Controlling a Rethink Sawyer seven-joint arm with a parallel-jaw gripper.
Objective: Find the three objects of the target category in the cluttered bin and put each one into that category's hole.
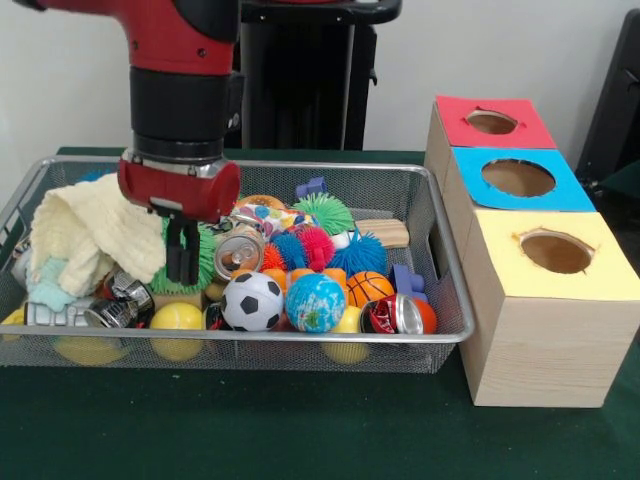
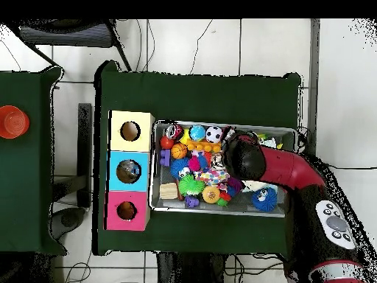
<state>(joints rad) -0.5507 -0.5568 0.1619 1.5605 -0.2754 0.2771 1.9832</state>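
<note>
The cluttered bin (image 1: 447, 262) is a wide silver wire-mesh basket full of balls, cans and cloths. My gripper (image 1: 182, 262) hangs low inside its left part, shut and empty, in front of a green spiky ball (image 1: 207, 265) and beside an upturned silver can (image 1: 238, 252). A cream cloth (image 1: 90, 235) lies just left of it. Three wooden boxes stand right of the bin, each with a round hole: red top (image 1: 490, 122), blue top (image 1: 518, 178), yellow top (image 1: 556, 252). In the overhead view the arm (image 2: 280, 168) reaches over the bin (image 2: 221, 211) and hides the gripper.
Near the gripper lie a soccer ball (image 1: 252, 301), a globe ball (image 1: 315, 302), a yellow ball (image 1: 177, 318) and a crushed can (image 1: 118, 305). A basketball (image 1: 370, 287), a red can (image 1: 398, 315) and a wooden block (image 1: 385, 232) lie further right.
</note>
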